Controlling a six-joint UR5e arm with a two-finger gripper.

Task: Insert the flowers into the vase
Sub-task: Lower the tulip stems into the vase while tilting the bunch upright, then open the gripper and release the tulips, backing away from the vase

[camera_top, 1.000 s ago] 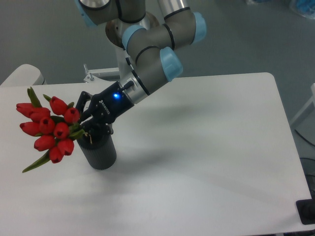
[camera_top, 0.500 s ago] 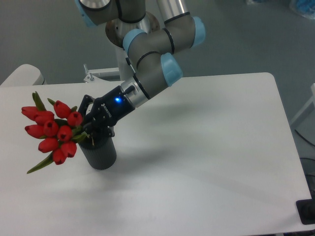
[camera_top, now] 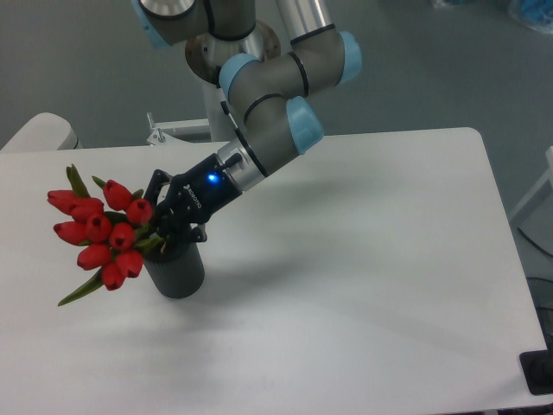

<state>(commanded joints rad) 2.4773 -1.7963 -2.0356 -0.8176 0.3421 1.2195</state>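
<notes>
White table. My gripper clamped on flowers by stems, buds tilted left, stem ends over vase mouth.

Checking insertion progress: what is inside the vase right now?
The flowers lean left out of the vase, stems gripped by the end effector at its mouth. That covers the interior, hiding stem depth.

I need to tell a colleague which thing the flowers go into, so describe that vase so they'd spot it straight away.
On the white table, look to the left part, just below the robot's gripper. The vase stands there upright, a short dark grey cylinder, with the red tulips leaning out to its left; it is the only dark container on the table.
</notes>
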